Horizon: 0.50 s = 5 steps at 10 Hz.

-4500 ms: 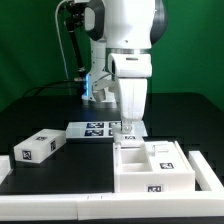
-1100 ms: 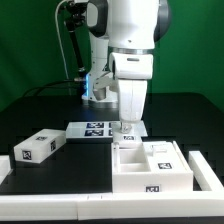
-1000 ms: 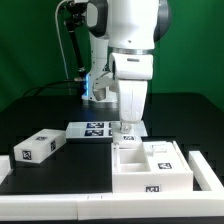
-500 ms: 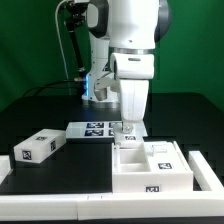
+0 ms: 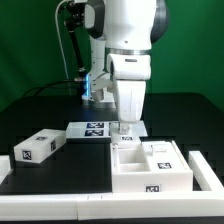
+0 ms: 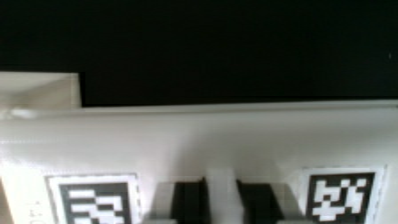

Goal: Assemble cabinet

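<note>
No readable text; cabinet carries coded tags.

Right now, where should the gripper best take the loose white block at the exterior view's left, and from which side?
Probably from above, closing on the two long side faces of the loose white block near its middle. It lies flat on the table with nothing touching it, and its width looks easier to span than its length.
</note>
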Available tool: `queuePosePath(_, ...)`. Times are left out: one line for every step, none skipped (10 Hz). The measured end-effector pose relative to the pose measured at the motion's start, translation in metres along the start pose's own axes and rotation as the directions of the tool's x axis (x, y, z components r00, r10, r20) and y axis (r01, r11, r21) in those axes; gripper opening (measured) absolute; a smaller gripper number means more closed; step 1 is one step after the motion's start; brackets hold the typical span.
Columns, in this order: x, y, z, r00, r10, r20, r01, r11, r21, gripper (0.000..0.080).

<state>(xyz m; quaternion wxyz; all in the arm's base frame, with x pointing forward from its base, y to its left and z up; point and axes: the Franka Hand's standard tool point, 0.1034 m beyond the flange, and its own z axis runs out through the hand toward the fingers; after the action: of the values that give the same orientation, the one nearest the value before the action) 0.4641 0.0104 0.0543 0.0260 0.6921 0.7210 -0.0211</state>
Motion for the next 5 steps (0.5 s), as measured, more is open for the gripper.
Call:
queuePosePath(-0.0018,-0.0003,0.0004,1.0,-0.014,-0.005,0.014,1.0,0.002,0.007)
queuePosePath(-0.0078,-0.001,0.0012,1.0,-0.004,-0.021,0.004,1.0,0.007,0.007)
queuePosePath(-0.0047,-0.0012,0.001,1.0,0.012,-0.02,-0.012,1.0,0.007,0.007)
queuePosePath(-0.0023,-0.0011,0.0008,1.0,0.007,-0.02,-0.006,1.0,0.006,0.007)
queuePosePath(-0.0055,-0.0011,0.0011,1.0,-0.008,-0.023,0.009,1.0,0.007,0.007)
